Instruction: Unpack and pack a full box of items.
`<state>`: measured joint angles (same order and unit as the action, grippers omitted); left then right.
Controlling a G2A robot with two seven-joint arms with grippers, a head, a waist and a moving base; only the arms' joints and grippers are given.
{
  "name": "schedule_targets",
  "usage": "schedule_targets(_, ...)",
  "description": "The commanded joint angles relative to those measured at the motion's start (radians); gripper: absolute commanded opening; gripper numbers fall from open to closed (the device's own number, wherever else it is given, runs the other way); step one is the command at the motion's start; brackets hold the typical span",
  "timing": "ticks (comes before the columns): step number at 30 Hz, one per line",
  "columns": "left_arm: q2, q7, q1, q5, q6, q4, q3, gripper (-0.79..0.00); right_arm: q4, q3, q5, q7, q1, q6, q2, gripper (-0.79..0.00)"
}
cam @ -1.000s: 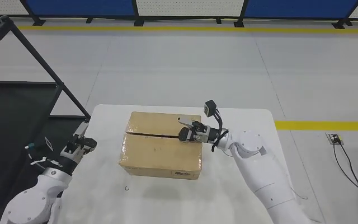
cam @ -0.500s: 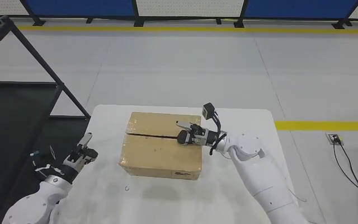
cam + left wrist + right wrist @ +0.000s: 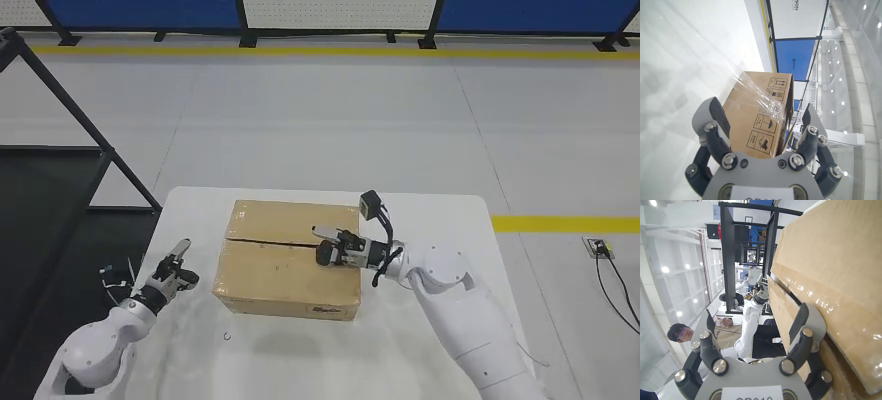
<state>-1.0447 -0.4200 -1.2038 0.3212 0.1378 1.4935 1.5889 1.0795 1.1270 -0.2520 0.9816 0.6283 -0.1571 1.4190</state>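
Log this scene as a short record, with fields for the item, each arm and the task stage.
Item: cardboard box, flaps down, on the white table
Right arm: right claw open, over the top of the cardboard box, one finger lying by the centre seam
Left arm: left claw open and empty, apart from the cardboard box, off one end and facing it
Stage: flaps not yet lifted; nothing unpacked on the white table

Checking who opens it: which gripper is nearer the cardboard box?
Right. The right gripper sits over the cardboard box top, close against the flap seam. The left gripper is open above the table off the box's end, apart from it.
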Motion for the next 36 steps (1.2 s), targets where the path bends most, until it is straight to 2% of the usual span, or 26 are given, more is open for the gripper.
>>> schedule_targets(1, -0.003, -0.003, 0.018, 0.019, 0.003, -0.022, -0.009, 0.0, 0.011, -0.001, 0.007, -0.001, 0.005, 0.0, -0.002, 0.0)
schedule_targets(14, -0.025, 0.035, 0.124, 0.057, 0.011, -0.125, -0.095, 0.0, 0.063, 0.002, -0.009, 0.004, 0.031, -0.009, -0.011, 0.0)
schedule_targets(20, -0.027, 0.041, 0.114, 0.059, 0.001, -0.119, -0.091, 0.0, 0.102, 0.042, -0.076, 0.002, 0.056, -0.07, -0.019, 0.0)
schedule_targets(23, -0.027, 0.045, 0.107, 0.056, 0.0, -0.113, -0.086, 0.0, 0.096, 0.057, -0.072, -0.067, 0.055, -0.073, -0.02, 0.0)
schedule_targets(27, -0.027, 0.053, 0.102, 0.054, -0.001, -0.108, -0.08, 0.0, 0.054, 0.042, -0.063, -0.122, 0.03, -0.039, -0.015, 0.0)
schedule_targets(31, -0.029, 0.068, 0.099, 0.05, -0.004, -0.105, -0.078, 0.0, -0.007, 0.014, -0.068, -0.082, -0.011, 0.032, -0.011, 0.0)
schedule_targets(36, -0.031, 0.079, 0.105, 0.039, 0.004, -0.109, -0.084, 0.0, -0.046, -0.005, -0.077, -0.058, -0.034, 0.043, -0.007, 0.0)
